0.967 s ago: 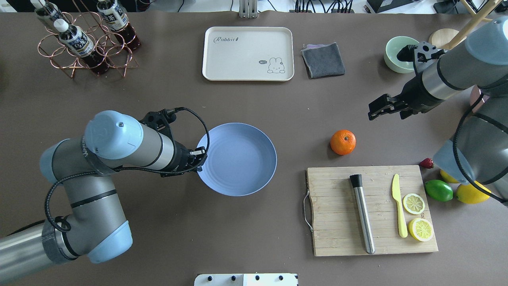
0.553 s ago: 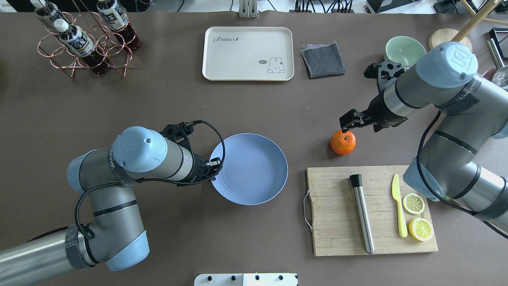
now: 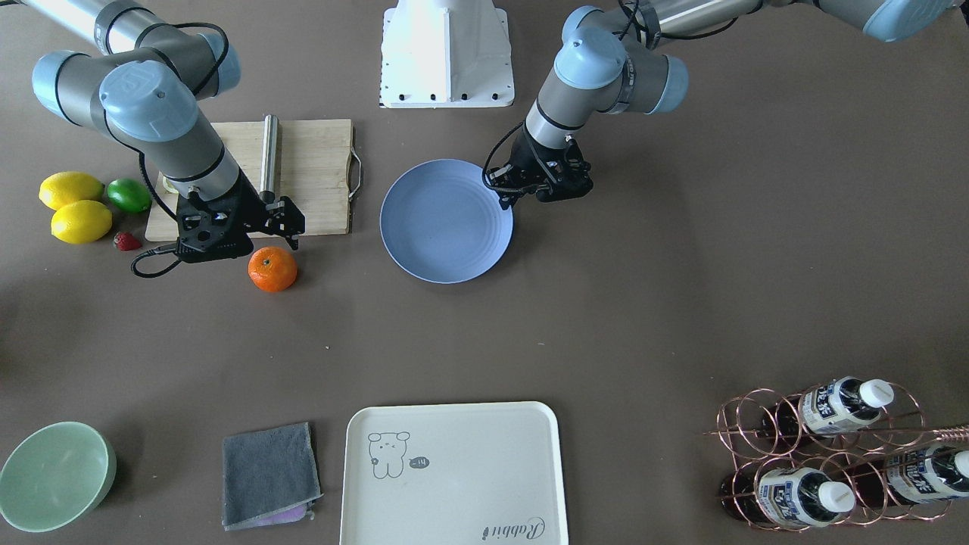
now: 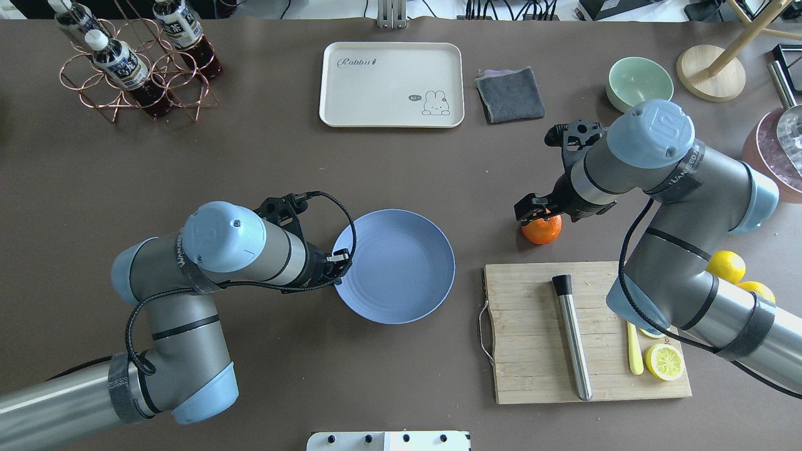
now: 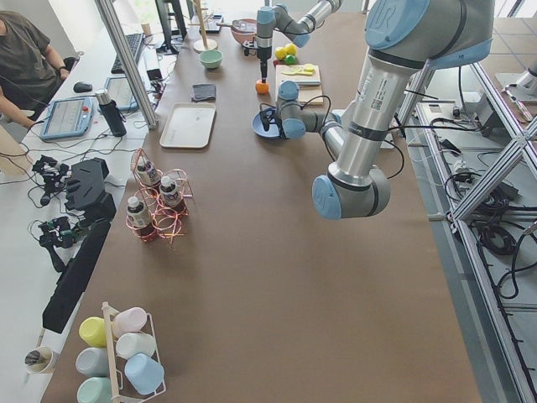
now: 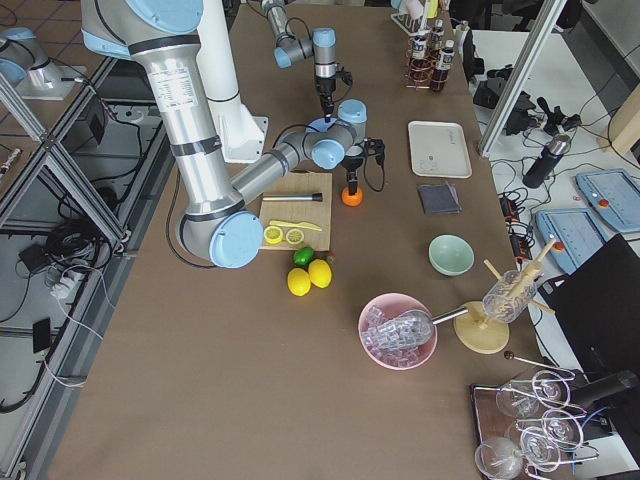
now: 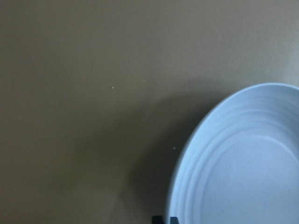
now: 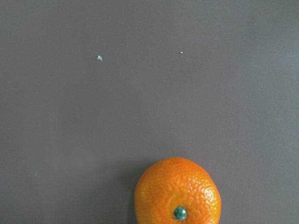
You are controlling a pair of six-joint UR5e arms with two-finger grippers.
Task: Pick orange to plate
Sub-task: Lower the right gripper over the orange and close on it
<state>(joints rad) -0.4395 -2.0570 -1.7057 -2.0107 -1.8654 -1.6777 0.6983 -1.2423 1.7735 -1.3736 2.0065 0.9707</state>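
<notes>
Brown tabletop (image 4: 250, 156) under both arms, wooden cutting board (image 4: 532, 332) taken as anchor. Just beyond the board's far edge, toward its handle end and clear of the wood: orange (image 4: 544, 234), resting on the table with its stem spot up. Directly over the fruit: right gripper (image 4: 536, 213), jaws seemingly spread to either side and not yet closed on anything. Judged from the outside cameras only, with no fingertip visible in the right wrist view. Off the board's handle end, near but apart: plate (image 4: 407, 275), bare, its rim on the side away from the board pinched by left gripper (image 4: 337, 259), tips close together at that rim in the left wrist view. Probably at the descent-and-grasp step, orange not yet lifted. Risk of a nudge and a roll, toward the board or away from it, from closing off-centre on so round a fruit, low in the wrist frame as it is. Risk of squashing it against the table from too deep a descent. Risk of a drop over the gap between board and plate from a light pinch on smooth skin. Risk of a bounce over the shallow rim from too high a release, or of a clip against the left gripper from overshooting the plate's middle.
</notes>
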